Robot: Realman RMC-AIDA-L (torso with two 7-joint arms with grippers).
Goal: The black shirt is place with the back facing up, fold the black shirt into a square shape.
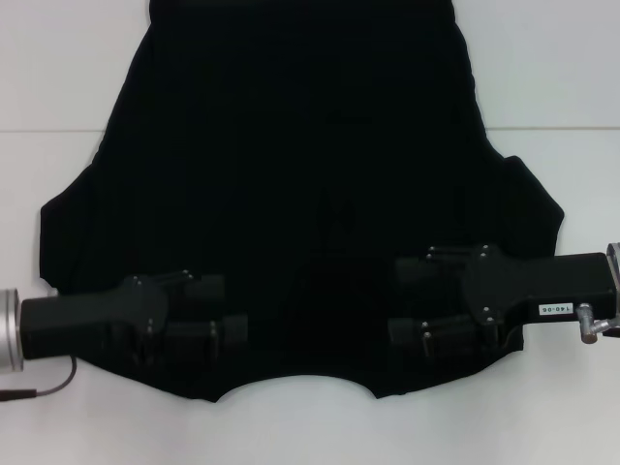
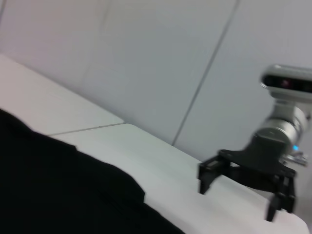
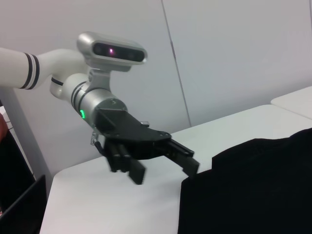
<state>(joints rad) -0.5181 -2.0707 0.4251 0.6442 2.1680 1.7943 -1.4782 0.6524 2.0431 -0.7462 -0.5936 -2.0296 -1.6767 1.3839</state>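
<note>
The black shirt [image 1: 300, 174] lies spread flat on the white table [image 1: 562, 97], its curved neckline at the near edge and no lettering showing. My left gripper [image 1: 228, 308] hovers over the shirt's near left part, open, fingers pointing inward. My right gripper [image 1: 397, 298] hovers over the near right part, also open and facing the left one. The left wrist view shows the shirt [image 2: 48, 195] and, farther off, the right gripper [image 2: 239, 197] open above the table. The right wrist view shows the shirt [image 3: 253, 190] and the left gripper [image 3: 163, 170] open, empty, above the fabric.
White tabletop shows on both sides of the shirt and in a strip at the near edge [image 1: 291, 436]. A seam line [image 1: 58, 131] crosses the table. A grey panelled wall [image 2: 161, 63] stands behind the table.
</note>
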